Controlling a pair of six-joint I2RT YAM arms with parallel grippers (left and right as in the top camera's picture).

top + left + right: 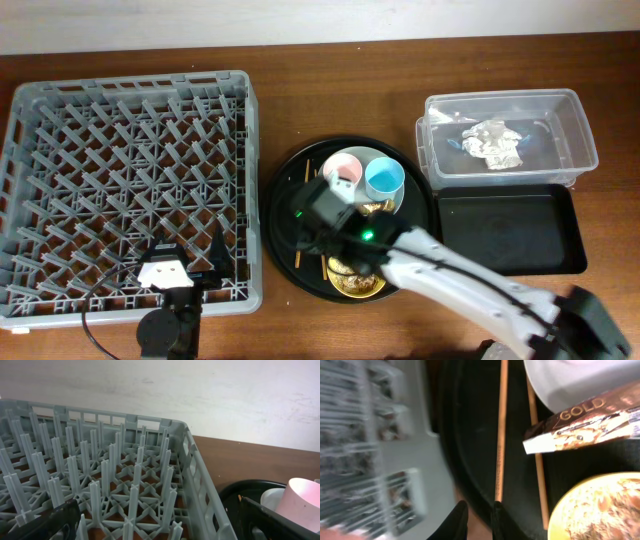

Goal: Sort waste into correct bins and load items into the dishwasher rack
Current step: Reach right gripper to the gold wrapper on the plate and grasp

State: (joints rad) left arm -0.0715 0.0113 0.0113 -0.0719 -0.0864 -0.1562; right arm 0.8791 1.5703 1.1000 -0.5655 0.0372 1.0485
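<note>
The chopsticks [500, 435] lay flat on the left side of the round black tray [280, 190], just right of the grey rack [130, 190]. In your right wrist view their long axis ran nearly straight from the top of the frame to the bottom. The left stick's lower end lay well below your right gripper [479, 510].

Those fingers were almost pressed together with a thin gap. They didn't have the stick tip but were well above it.

What I'd worry about:
- A grab at the very end could let the stick swing or slip out on the lift.
- The second stick sat just beside it and ran under the gold wrapper [585, 422], next to the yellow bowl [600, 510], so you might drag that along.

Your left gripper [157, 510] was spread wide and empty over the rack.
</note>
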